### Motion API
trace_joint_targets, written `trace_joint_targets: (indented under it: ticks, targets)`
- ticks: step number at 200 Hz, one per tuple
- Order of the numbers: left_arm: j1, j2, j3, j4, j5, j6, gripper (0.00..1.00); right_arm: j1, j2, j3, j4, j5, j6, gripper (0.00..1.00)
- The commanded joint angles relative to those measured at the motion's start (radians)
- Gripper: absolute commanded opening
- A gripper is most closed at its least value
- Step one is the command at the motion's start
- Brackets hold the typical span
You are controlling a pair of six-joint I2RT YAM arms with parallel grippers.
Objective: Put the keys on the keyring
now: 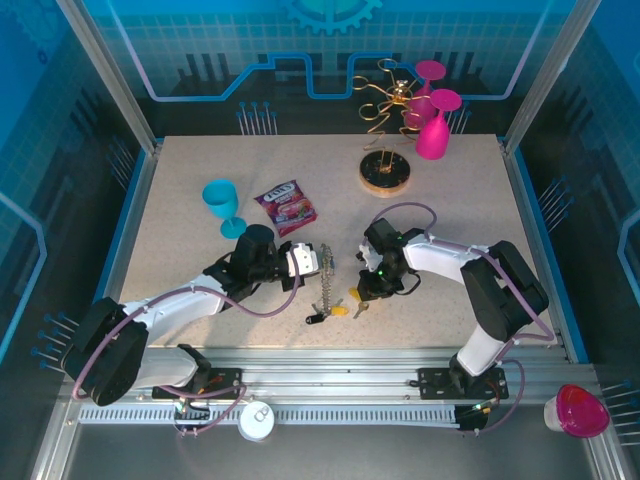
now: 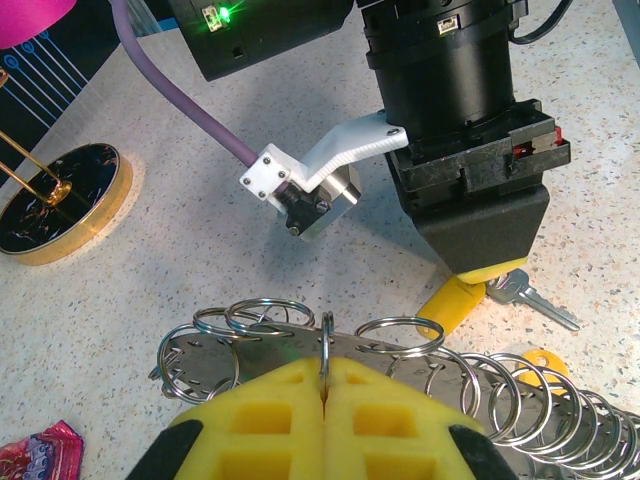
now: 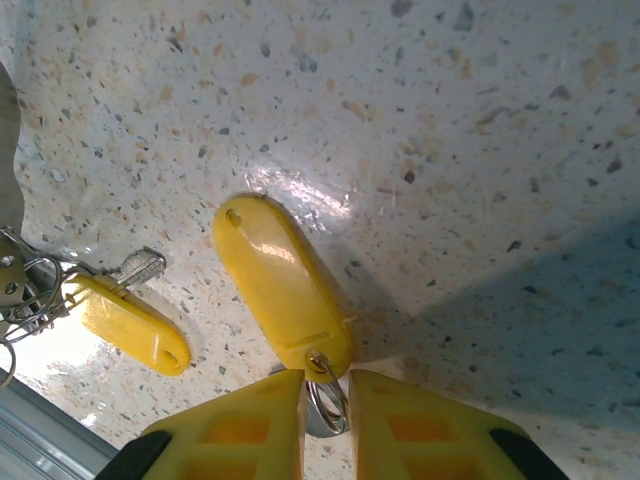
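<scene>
**Bringing a yellow key to the held keyring**

Well above the speckled table, our left gripper presses its fingers together on the thin keyring, just left of the right gripper. The keyring's silvery chain trails beside it. The right fingers stand slightly apart around the split ring of a yellow-headed key lying flat, and we cannot tell whether they bear on it. We judge a firm pinch should come first, then a slow edge-on approach to the keyring.
</scene>
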Motion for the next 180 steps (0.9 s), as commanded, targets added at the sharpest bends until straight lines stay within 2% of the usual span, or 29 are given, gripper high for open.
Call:
trace_joint_targets:
  ticks: [1, 87, 113, 137, 180]
  targets:
    - [0.008, 0.017, -0.002, -0.011, -0.003, 0.004, 0.00, -0.010, 0.011, 0.012, -0.009, -0.034, 0.003, 0.20]
    - [0.009, 0.009, -0.001, -0.016, -0.002, 0.008, 0.00, -0.003, 0.029, 0.006, -0.015, -0.037, 0.007, 0.16]
    - [0.009, 0.004, -0.001, -0.018, -0.004, 0.008, 0.00, -0.001, 0.024, 0.005, -0.007, -0.034, 0.013, 0.08]
    - [0.008, 0.004, -0.002, -0.017, -0.005, 0.008, 0.00, -0.001, -0.002, 0.011, -0.011, -0.030, 0.012, 0.00]
    - [0.008, 0.005, -0.002, -0.013, -0.007, 0.010, 0.00, 0.009, -0.141, 0.019, -0.017, -0.014, -0.053, 0.00]
